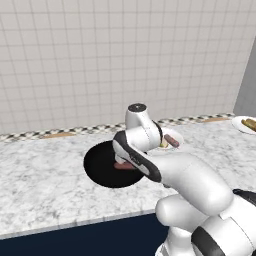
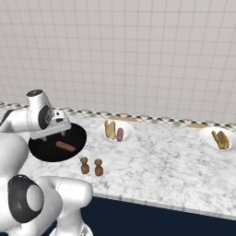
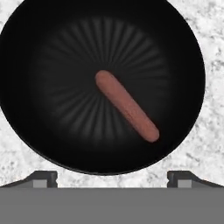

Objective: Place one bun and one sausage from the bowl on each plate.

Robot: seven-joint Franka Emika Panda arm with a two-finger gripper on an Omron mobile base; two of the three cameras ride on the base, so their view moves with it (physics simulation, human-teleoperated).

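Marble counter [image 2: 156,161] beneath grey tiled wall [image 2: 138,55].

The light is even, bright and soft, with no clear source. The marble counter [image 2: 161,156] shows only faint shadows under the objects. The black bowl [image 3: 39,131] carries a dull radial sheen, without hard glare. The rendered pictures look slightly soft and coarse, with no edge distortion.

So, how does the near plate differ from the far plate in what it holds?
The near plate holds a bun and a pinkish sausage; the far plate holds a bun with no sausage visible. The near plate sits beside the bowl; the far plate sits well away from it. Both are small, round and white.
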